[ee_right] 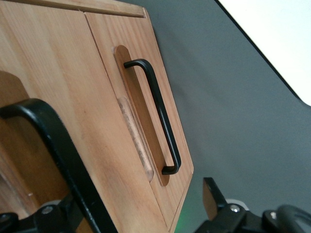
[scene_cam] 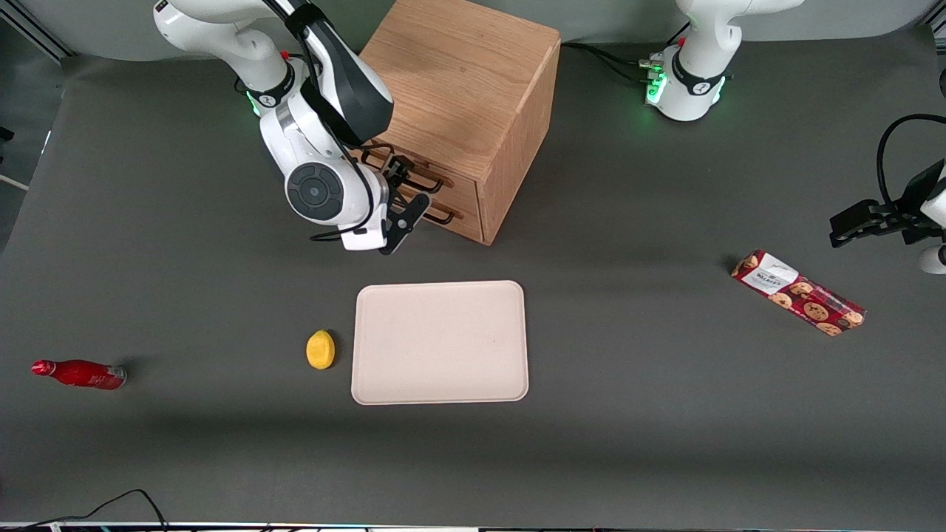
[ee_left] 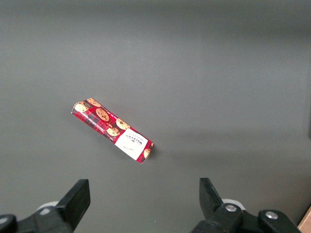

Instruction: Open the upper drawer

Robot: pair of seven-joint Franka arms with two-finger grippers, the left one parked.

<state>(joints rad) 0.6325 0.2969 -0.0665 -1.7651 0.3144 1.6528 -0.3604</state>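
The wooden cabinet [scene_cam: 458, 81] stands farther from the front camera than the tray. Its upper drawer [scene_cam: 457, 185] sits flush in the cabinet front, its thin dark wire handle [scene_cam: 425, 182] above the lower drawer's handle [scene_cam: 443, 217]. My right gripper [scene_cam: 406, 192] is open right in front of the drawers. In the right wrist view the upper drawer's handle [ee_right: 53, 145] runs close across one finger, inside the gripper's [ee_right: 143, 206] span. The other fingertip [ee_right: 212, 196] hangs over the grey table, past the lower drawer [ee_right: 141, 58] and its handle [ee_right: 158, 111]. Nothing is gripped.
A beige tray [scene_cam: 440, 342] lies nearer the front camera than the cabinet, a yellow lemon [scene_cam: 320, 349] beside it. A red bottle [scene_cam: 80, 374] lies toward the working arm's end of the table. A cookie box [scene_cam: 798, 292] [ee_left: 112, 130] lies toward the parked arm's end.
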